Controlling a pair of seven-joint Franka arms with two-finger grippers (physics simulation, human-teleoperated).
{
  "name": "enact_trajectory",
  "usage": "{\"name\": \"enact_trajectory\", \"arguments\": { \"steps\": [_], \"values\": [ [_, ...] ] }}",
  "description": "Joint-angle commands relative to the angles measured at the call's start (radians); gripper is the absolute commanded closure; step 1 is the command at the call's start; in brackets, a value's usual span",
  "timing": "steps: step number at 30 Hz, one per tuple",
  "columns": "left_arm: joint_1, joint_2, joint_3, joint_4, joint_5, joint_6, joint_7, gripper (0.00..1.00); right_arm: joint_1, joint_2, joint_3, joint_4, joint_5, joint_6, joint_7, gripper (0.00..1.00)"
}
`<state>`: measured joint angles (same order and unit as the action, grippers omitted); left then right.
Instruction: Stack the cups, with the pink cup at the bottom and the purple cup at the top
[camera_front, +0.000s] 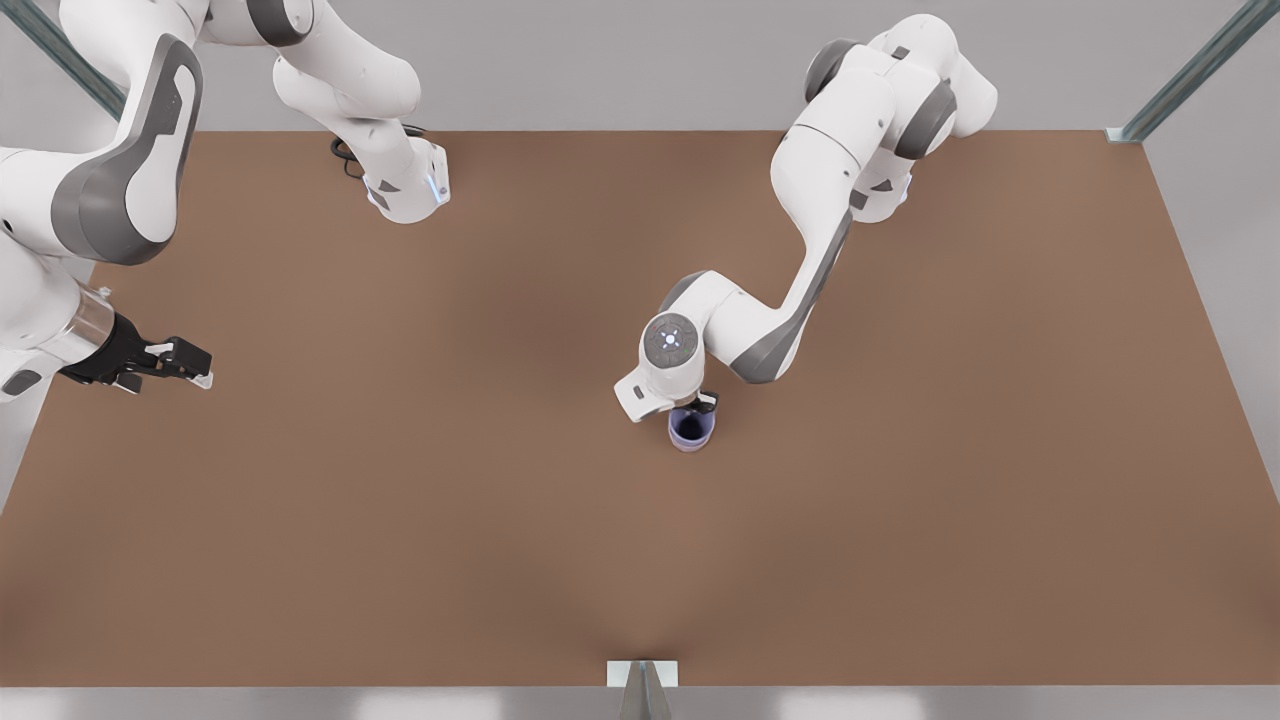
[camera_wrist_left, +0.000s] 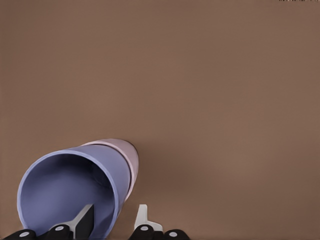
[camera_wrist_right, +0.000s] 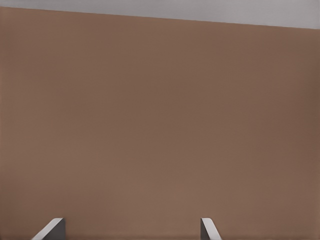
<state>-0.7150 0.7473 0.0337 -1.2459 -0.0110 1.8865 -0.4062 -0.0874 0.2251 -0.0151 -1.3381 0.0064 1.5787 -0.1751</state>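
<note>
The purple cup (camera_wrist_left: 65, 190) sits nested inside the pink cup (camera_wrist_left: 127, 152), whose rim shows just behind it. In the front view the stacked pair stands near the table's middle, the purple cup (camera_front: 690, 428) on top with its dark inside showing. My left gripper (camera_wrist_left: 115, 220) straddles the purple cup's wall with one finger inside and one outside. A small gap shows on each side, so it is open. In the front view the left gripper (camera_front: 702, 404) hangs right over the stack. My right gripper (camera_front: 185, 365) waits open at the front view's left edge, its fingertips (camera_wrist_right: 207, 227) spread wide over bare table.
The brown table (camera_front: 900, 500) spreads wide around the stack. A metal bracket (camera_front: 642, 675) sits at the near edge. Both arm bases stand along the far edge, and metal frame posts rise at the far corners.
</note>
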Motion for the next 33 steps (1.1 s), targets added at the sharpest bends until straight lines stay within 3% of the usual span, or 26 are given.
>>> {"name": "enact_trajectory", "arguments": {
  "steps": [1, 4, 7, 13, 16, 21, 24, 26, 30, 33],
  "values": [
    [0.0, -0.002, 0.0, 0.002, 0.002, 0.003, -0.059, 0.37, 0.0, -0.001, 0.0, 0.001, 0.0, 0.0, -0.014, 0.0],
    [0.0, -0.005, 0.002, 0.002, 0.002, 0.003, -0.048, 0.33, 0.0, -0.001, 0.0, 0.001, 0.0, 0.0, -0.014, 0.0],
    [0.0, -0.013, 0.002, 0.002, 0.005, -0.003, -0.052, 0.0, 0.0, -0.001, 0.0, 0.001, 0.0, 0.0, -0.014, 0.0],
    [0.002, -0.068, 0.005, 0.003, 0.003, -0.058, -0.051, 0.0, 0.0, -0.001, 0.0, 0.001, 0.0, 0.0, -0.014, 0.0],
    [0.025, -0.106, 0.067, 0.003, -0.021, -0.125, -0.01, 0.0, 0.0, -0.001, 0.0, 0.001, 0.0, 0.0, -0.014, 0.0],
    [0.295, -0.198, 0.09, 0.003, -0.072, -0.299, 0.337, 0.0, 0.0, -0.001, 0.0, 0.001, 0.0, 0.0, -0.014, 0.0],
    [0.316, -0.293, 0.163, 0.002, -0.021, -0.363, 0.414, 0.0, 0.0, -0.001, 0.0, 0.001, -0.002, 0.0, -0.014, 0.0],
    [0.45, -0.384, 0.045, -0.009, -0.017, -0.377, 0.46, 0.0, 0.0, -0.001, 0.0, 0.001, -0.003, 0.0, -0.014, 0.0],
    [0.595, -0.45, -0.072, -0.014, 0.035, -0.366, 0.547, 0.0, -0.002, -0.001, 0.0, 0.001, -0.003, -0.002, -0.012, 0.0],
    [0.618, -0.459, -0.084, -0.017, 0.037, -0.368, 0.547, 0.0, -0.002, -0.001, 0.0, 0.001, -0.003, 0.0, -0.012, 0.0]
  ]
}}
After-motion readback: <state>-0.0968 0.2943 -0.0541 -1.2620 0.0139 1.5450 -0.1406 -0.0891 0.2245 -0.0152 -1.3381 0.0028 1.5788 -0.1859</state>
